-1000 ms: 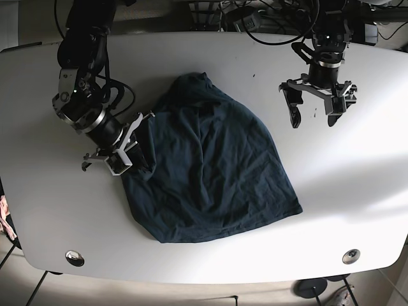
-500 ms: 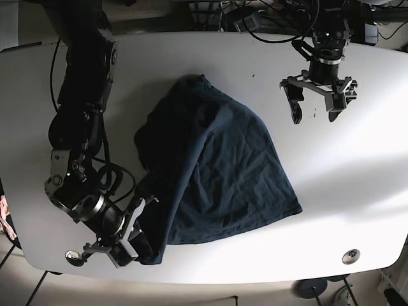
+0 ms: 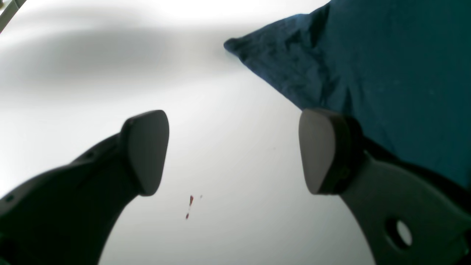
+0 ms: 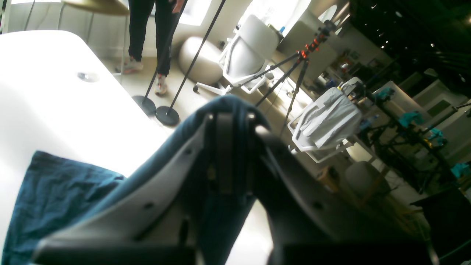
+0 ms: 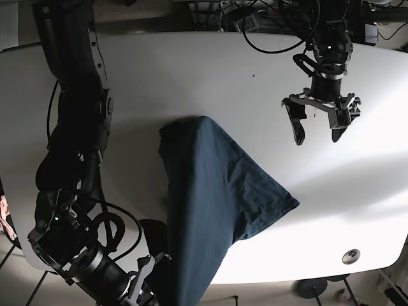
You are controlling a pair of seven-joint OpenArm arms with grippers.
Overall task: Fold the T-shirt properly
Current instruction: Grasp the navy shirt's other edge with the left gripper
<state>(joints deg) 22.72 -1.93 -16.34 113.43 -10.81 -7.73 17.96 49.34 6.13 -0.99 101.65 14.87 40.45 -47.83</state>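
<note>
The right claw (image 4: 232,125), at the lower left of the base view, pinches the shirt (image 5: 213,191), stretching it off the desk (image 5: 191,70) edge, probably to flatten it. The left claw (image 5: 319,121) hovers spread, upper right.

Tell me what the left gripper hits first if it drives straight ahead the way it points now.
Most likely the bare white table. The left gripper points down at it with open jaws and nothing between them. The T-shirt lies off to one side, behind one finger, probably just outside that line, though depth is hard to judge.
</note>
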